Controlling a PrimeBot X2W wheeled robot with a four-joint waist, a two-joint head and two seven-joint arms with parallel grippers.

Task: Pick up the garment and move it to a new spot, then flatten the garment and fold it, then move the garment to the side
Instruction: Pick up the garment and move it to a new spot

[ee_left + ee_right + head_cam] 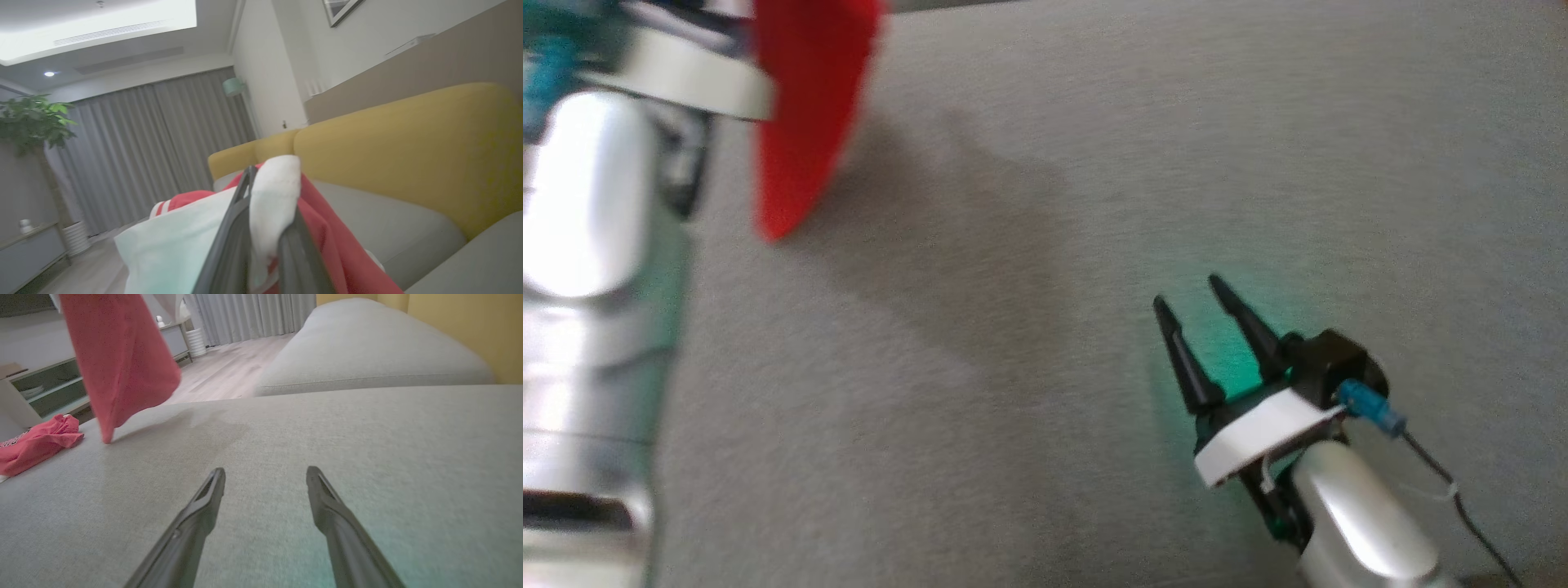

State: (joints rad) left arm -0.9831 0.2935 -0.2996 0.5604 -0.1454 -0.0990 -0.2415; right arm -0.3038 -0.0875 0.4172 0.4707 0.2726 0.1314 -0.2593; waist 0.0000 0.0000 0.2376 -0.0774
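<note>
Grippers, two. The right gripper [1188, 291], lower right of the head view: fingers spread wide, holding nothing, low over the grey fabric sofa seat [1094, 163]. The left gripper [269, 192]: fingers pinched on the red cloth garment with white trim [809, 98], which hangs at upper left, lowest corner down at the seat.

Red garments, two. The crumpled red printed garment [32, 443] lies on the seat at the left edge of the right wrist view.

Beyond: yellow upholstered sofa back [408, 143], grey pleated curtains [163, 143], one green leafy potted plant [32, 118].

Beneath the right gripper [1188, 292], the seat cushion [980, 425] is grey woven cloth, matt and finely grained. The garment [809, 106], left of its fingertips, is matt red cloth. Its forearm shell [1356, 514] is glossy.
</note>
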